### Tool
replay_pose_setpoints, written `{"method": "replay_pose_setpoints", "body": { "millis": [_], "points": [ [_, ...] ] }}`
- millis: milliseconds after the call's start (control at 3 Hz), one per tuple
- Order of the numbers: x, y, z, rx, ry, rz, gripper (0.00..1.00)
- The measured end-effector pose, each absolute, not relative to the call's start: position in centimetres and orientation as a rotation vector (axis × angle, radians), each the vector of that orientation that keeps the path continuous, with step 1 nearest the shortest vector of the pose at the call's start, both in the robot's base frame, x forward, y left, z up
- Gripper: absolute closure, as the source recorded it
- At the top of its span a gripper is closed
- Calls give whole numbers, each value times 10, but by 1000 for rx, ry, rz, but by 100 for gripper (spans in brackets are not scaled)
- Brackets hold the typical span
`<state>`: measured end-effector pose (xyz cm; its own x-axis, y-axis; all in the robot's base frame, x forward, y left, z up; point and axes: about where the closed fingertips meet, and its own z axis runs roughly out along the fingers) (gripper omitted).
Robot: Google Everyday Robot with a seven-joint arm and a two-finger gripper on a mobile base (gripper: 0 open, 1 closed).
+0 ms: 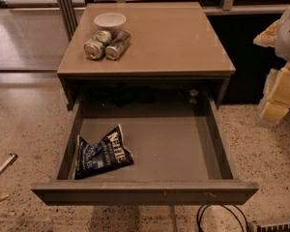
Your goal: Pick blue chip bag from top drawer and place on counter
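The blue chip bag lies crumpled in the front left corner of the open top drawer, its white "Kettle" lettering facing up. The drawer is pulled far out below the tan counter. My gripper is at the right edge of the view, pale yellow and white. It hangs beside the cabinet above counter height, well to the right of the bag and apart from it.
A white bowl and two silver-green cans lying on their sides sit at the counter's back left. Dark cables lie on the speckled floor under the drawer front. A metal bar pokes in at the left.
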<state>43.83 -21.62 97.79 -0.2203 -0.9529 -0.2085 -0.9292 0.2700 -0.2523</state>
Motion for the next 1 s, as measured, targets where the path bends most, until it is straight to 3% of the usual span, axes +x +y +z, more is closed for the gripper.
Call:
{"method": "replay_pose_setpoints", "body": {
  "millis": [1000],
  "points": [
    [461,-195,944,-1723,2156,19,0]
  ]
}}
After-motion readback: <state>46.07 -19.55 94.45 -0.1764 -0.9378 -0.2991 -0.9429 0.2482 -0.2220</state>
